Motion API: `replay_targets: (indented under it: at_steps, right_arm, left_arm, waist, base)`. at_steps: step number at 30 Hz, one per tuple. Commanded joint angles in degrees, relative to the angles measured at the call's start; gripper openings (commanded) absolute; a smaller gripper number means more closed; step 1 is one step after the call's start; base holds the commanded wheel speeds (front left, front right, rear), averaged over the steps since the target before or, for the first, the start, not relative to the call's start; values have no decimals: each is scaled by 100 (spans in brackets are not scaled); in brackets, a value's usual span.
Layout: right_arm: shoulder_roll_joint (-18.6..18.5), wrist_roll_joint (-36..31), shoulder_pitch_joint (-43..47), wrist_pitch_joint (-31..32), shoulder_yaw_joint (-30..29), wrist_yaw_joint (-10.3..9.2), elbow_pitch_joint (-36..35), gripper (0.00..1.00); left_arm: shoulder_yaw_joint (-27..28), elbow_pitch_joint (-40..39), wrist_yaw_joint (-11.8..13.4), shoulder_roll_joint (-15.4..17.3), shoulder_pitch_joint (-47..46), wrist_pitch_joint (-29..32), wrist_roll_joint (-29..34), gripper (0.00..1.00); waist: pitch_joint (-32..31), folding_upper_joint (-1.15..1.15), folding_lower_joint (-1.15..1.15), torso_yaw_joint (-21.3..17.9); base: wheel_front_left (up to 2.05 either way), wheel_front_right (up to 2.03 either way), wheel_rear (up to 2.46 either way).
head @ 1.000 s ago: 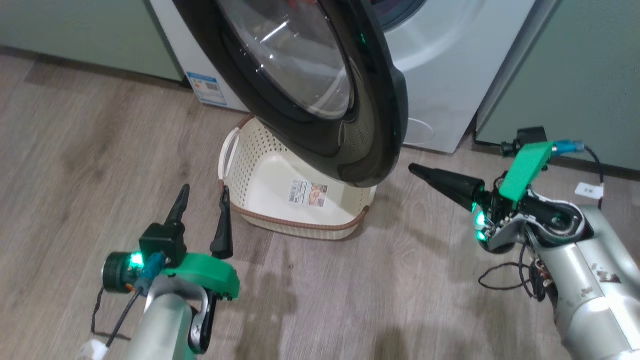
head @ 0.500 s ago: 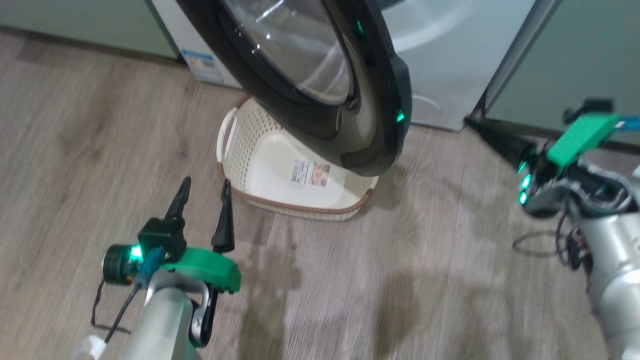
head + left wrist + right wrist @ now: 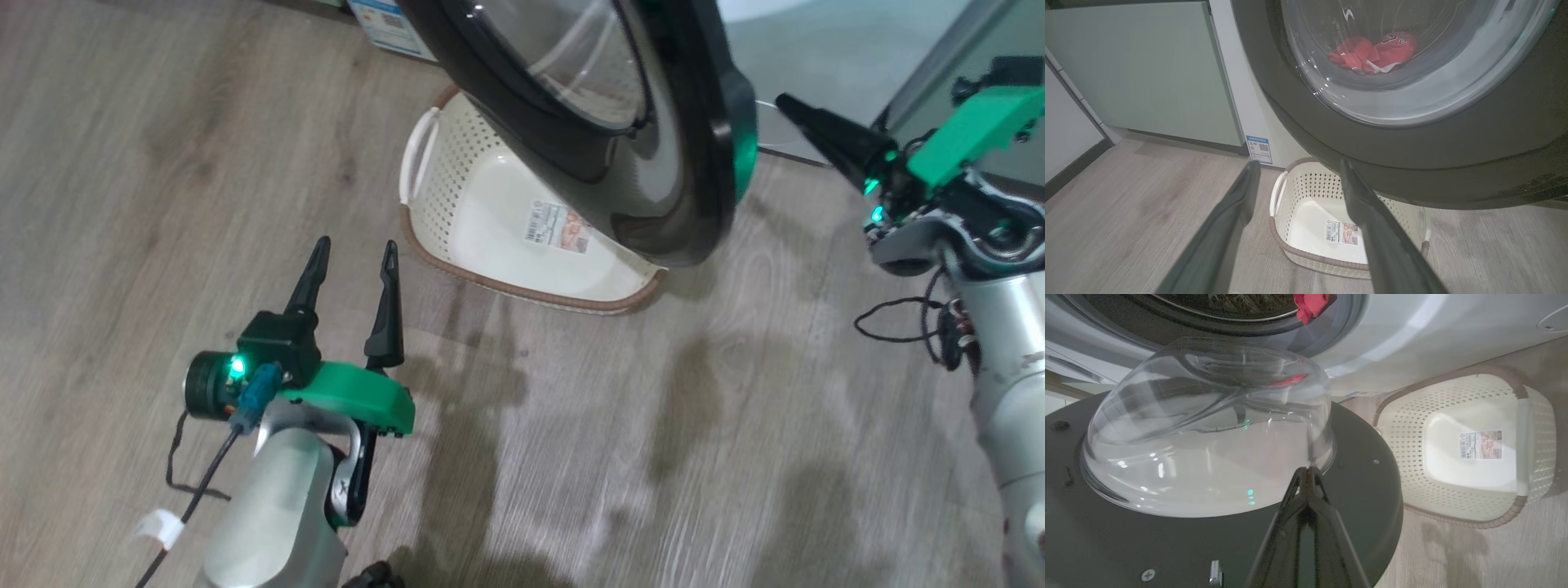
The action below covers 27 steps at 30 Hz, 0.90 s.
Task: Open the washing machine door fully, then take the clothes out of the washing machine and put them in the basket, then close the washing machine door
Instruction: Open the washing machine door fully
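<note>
A: Right gripper (image 3: 782,101) has moved from beside the lower rim of the washing machine door (image 3: 694,163) to its inner side, jaws closed, tips by the glass bowl (image 3: 1208,428).
B: Where's the door?
A: Swung out over the basket (image 3: 433,204) on the floor (image 3: 163,163) at the foot of the washing machine (image 3: 1412,335); clothes (image 3: 1372,51) lie inside it. Left gripper (image 3: 357,243) hovers nearby, jaws open, empty.

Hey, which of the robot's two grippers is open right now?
The left gripper: its two fingers stand apart, pointing toward the basket. The right gripper has its fingers pressed together into one point beside the washing machine door.
</note>
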Motion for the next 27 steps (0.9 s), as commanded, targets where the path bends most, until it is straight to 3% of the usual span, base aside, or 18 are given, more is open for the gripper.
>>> replay_targets:
  at_steps: [1, 14, 27]
  right_arm:
    - [84, 4, -63, -1, 78, 44, -165, 0]
    - [302, 199, 748, 147, 485, 44, -165, 0]
    - [651, 299, 1353, 237, 743, 44, -407, 0]
  left_arm:
    - [160, -181, 50, 106, -144, -37, -46, 100]
    - [144, -126, 103, 106, 71, -37, -129, 100]
    - [180, -70, -11, 106, 230, -37, -71, 100]
  waist:
    - [-24, 0, 0, 64]
    - [-540, 0, 0, 443]
    - [-935, 0, 0, 968]
  base:
    - [0, 0, 0]
    - [0, 0, 0]
    - [0, 0, 0]
